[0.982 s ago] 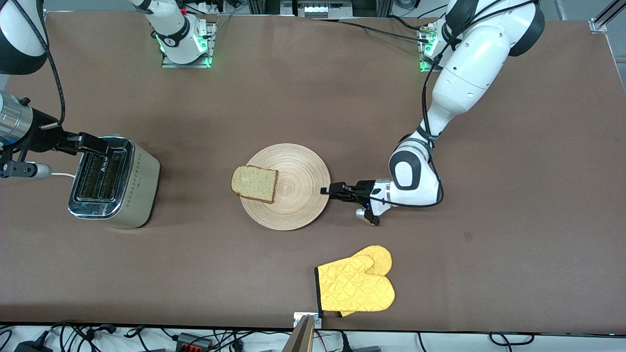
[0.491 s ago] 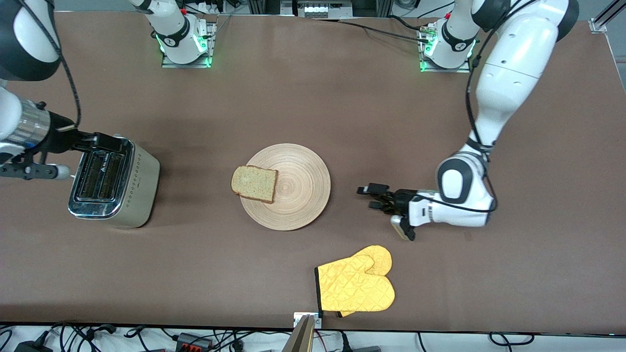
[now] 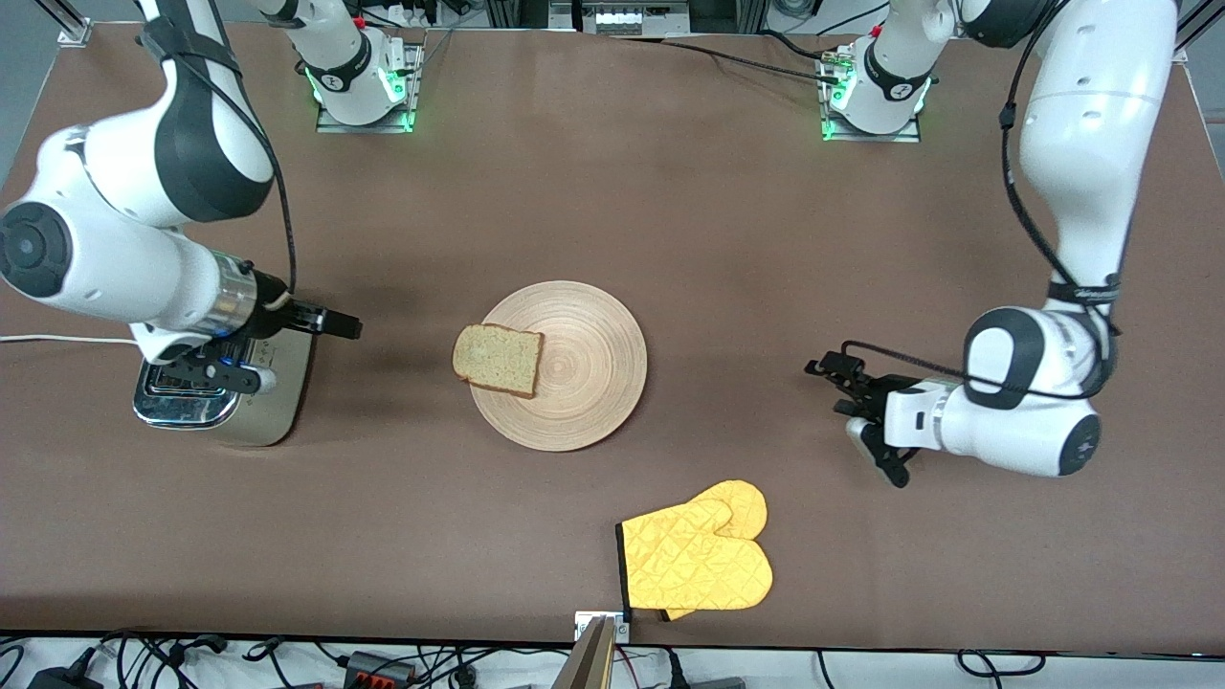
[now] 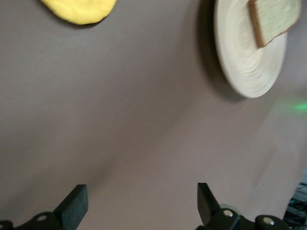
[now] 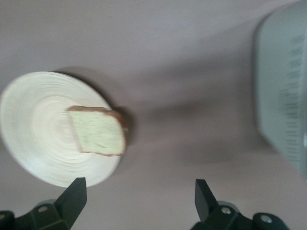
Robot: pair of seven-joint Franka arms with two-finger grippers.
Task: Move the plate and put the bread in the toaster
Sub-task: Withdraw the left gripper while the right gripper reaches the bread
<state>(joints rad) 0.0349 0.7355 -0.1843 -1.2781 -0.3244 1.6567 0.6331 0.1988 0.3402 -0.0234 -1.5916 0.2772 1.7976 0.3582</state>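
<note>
Pale-wood plate (image 3: pixel 560 365) sat mid-frame, bread (image 3: pixel 498 359) overhanging its rim toward toaster (image 3: pixel 251 402) at frame left, largely hidden under right arm. Left gripper (image 4: pixel 141 203) and right gripper (image 5: pixel 139 199) seen spread open, empty, in wrist views. No readable writing.

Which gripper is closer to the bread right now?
Right. The right gripper sits beside the toaster, a short gap from the bread; the left gripper is much farther off, past the plate.

Brown table (image 3: pixel 670 191), yellow oven mitt (image 3: pixel 696 560) near its camera-side edge, cables along both edges
</note>
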